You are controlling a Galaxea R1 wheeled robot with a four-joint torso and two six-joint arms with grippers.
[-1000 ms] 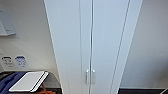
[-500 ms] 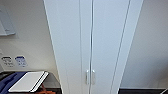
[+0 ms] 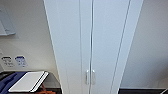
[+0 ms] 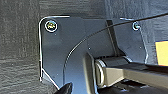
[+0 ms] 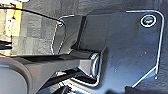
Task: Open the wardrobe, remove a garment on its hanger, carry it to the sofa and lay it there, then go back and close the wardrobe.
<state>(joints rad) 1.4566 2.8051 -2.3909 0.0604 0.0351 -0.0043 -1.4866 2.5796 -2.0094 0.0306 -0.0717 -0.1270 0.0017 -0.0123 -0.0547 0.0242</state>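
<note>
Straight ahead in the head view stands the wardrobe (image 3: 92,42), tall, narrow and white, its two doors closed with only a thin dark seam running down between them. Low on that seam sit the handles (image 3: 90,76), two small white vertical bars, one on each door, just beside each other. White wall flanks the cabinet on both sides. To the left, low down, a flat white board (image 3: 28,81) lies tilted over some blue fabric (image 3: 8,81), with a bit of orange showing beneath its near edge. On the wall above them hang two small signs (image 3: 14,61), one with black print and one with blue, and higher up a white shelf-like fixture (image 3: 6,25) juts from the wall. Both wrist views look down past the robot's own dark plate and jointed bar onto grey carpeted floor (image 4: 20,50); whether either gripper's fingers are apart or together cannot be told from them.
</note>
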